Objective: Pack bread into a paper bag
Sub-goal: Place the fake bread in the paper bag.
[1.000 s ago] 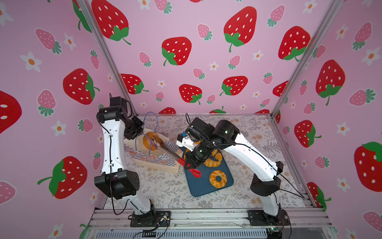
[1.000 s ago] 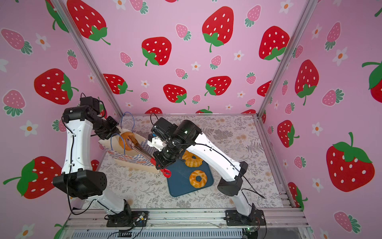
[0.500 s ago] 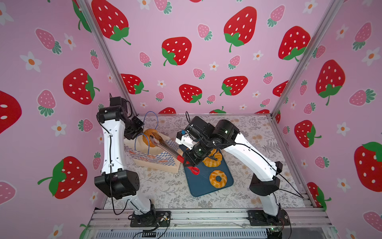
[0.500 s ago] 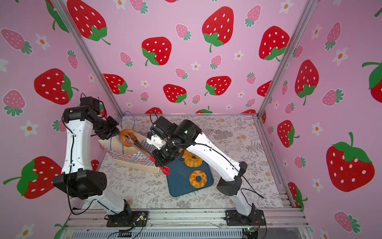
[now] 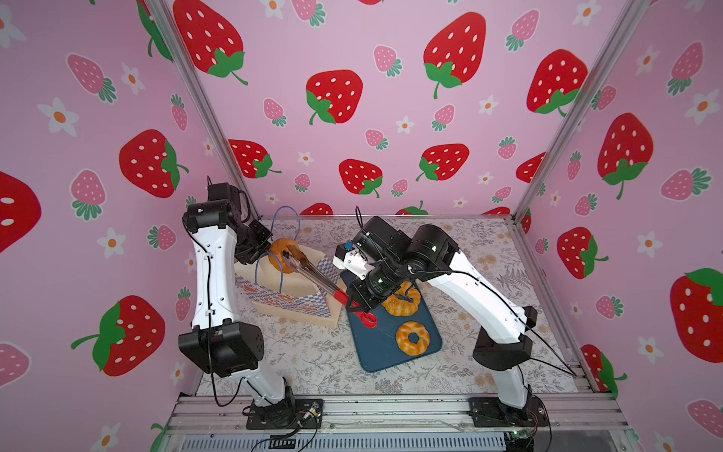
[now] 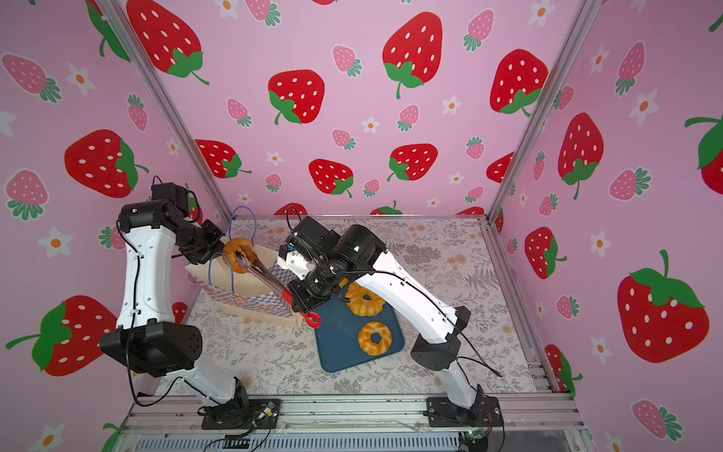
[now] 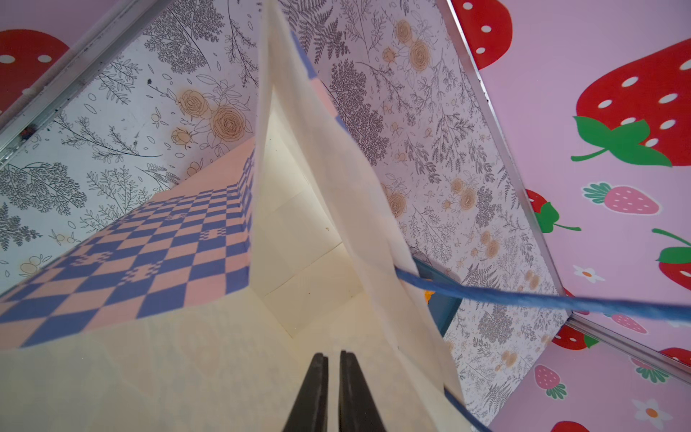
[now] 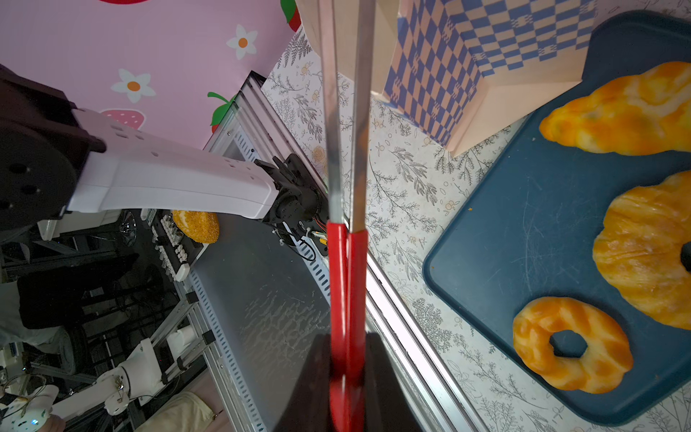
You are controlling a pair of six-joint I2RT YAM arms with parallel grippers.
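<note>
I clamp red tongs [image 5: 313,274] in my right gripper [image 5: 354,303], the bun [image 5: 279,250] at their far tips over the paper bag [image 5: 285,301] mouth, which my left gripper [image 7: 334,357] seemingly pinches open; I should lower before releasing.

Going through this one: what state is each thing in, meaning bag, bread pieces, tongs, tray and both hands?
paper bag: standing, mouth open, inside looks empty.
left hand: shut on the bag's rim.
right hand: shut on the tongs' red handles.
tongs: closed on the bun.
bun: lifted, at the bag's mouth.
croissant: lying on the tray.
larger ring: lying on the tray.
smaller ring: lying on the tray.
tray: flat, holding three pieces.
</note>
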